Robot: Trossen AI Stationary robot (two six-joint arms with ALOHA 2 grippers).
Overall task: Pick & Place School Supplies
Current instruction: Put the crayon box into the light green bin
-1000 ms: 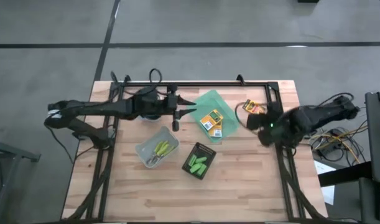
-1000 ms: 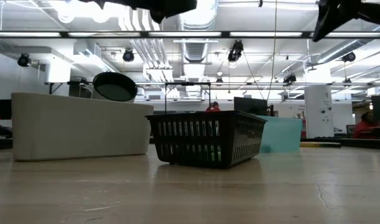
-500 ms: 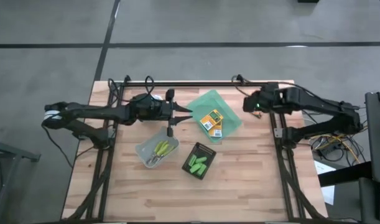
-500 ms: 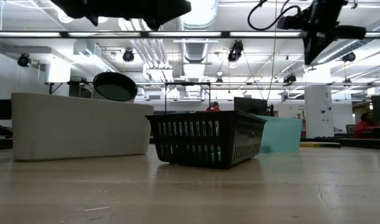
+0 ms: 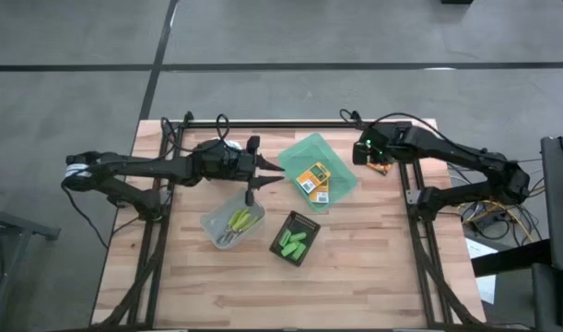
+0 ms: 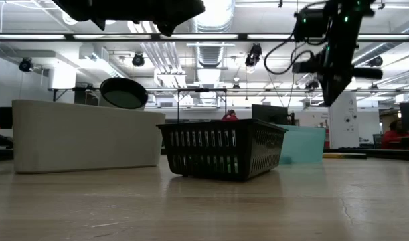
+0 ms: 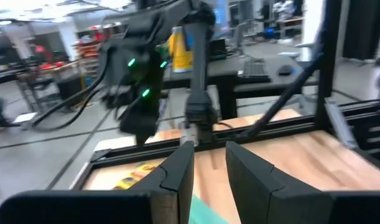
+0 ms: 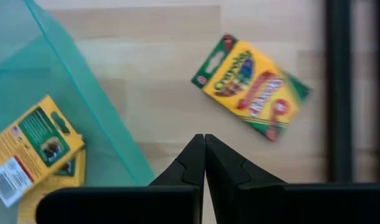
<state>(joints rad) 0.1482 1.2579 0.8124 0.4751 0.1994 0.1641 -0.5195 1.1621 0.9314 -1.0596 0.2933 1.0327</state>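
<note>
Since half a second ago the right arm has swung its gripper (image 5: 366,152) further left along the far edge, so it now hangs above the loose crayon box (image 5: 380,163) lying on the bench (image 5: 373,258) just right of the green tray (image 5: 344,181); the left arm has barely shifted. From above, the left gripper (image 5: 277,170) hovers at the tray's left edge, well clear of the two crayon boxes (image 5: 313,180) inside it. Nearer, the clear bin (image 5: 214,220) holds the scissors (image 5: 235,224), and the black basket (image 5: 306,224) to its right holds the green erasers (image 5: 293,243). At bench height the basket fills the middle, with the tray's wall behind it to the right and the right arm hanging high on the right. Past the left wrist, the two fingers (image 7: 177,173) stand slightly apart with nothing between them. Past the right wrist, the fingers (image 8: 193,162) are pressed together and empty, pointing down between the tray's wall and the loose box.
</note>
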